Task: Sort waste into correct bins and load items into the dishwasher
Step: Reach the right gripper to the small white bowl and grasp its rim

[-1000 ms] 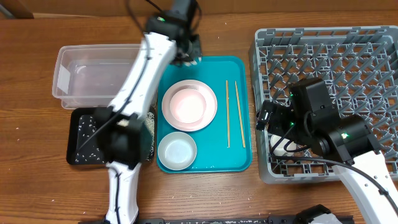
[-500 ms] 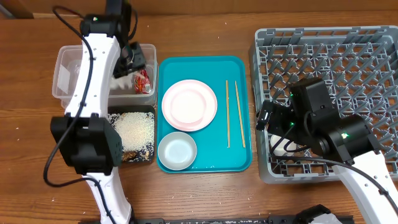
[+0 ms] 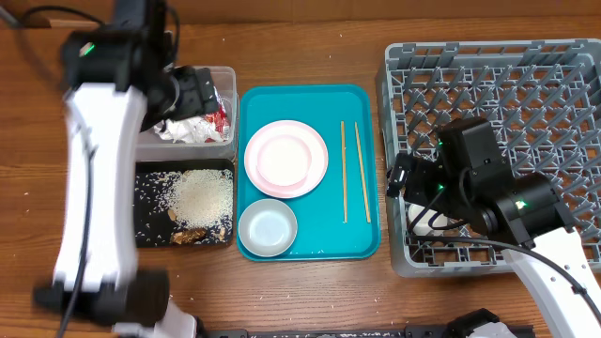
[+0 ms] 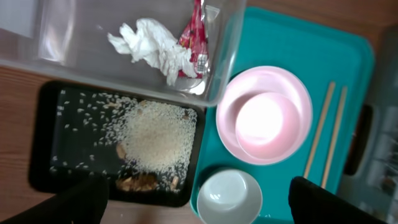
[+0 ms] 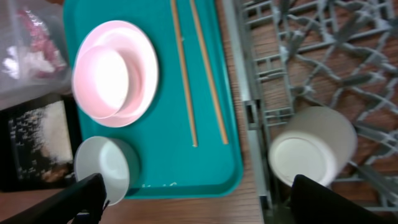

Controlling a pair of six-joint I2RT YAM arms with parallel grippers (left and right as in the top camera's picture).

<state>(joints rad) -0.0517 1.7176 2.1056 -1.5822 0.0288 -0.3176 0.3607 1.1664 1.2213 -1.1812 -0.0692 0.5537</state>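
The clear tub [image 3: 221, 141] holds the crumpled white napkin [image 4: 152, 50] and the red wrapper [image 4: 196, 34]. My left gripper [image 3: 192, 94] hangs above them, open and empty. In front of the tub, the black tray [image 3: 150, 230] carries the rice scraps [image 4: 155, 134]. The pink plate [image 3: 285, 158], the pale bowl [image 3: 268, 228] and the two chopsticks [image 3: 355, 171] lie on the teal tray [image 3: 366, 239]. The white cup [image 5: 311, 149] lies in the grey dish rack [image 3: 526, 84]. My right gripper [image 3: 413, 183] hovers open at the rack's left edge, holding nothing.
The wooden table shows between the teal tray and the rack and along the front edge. My left arm [image 3: 99, 188] stretches over the table's left side and partly covers the tub and the black tray.
My left arm swung left from the teal tray's back edge to above the clear tub and its jaws opened. The red wrapper now lies in the tub. The right arm is still.
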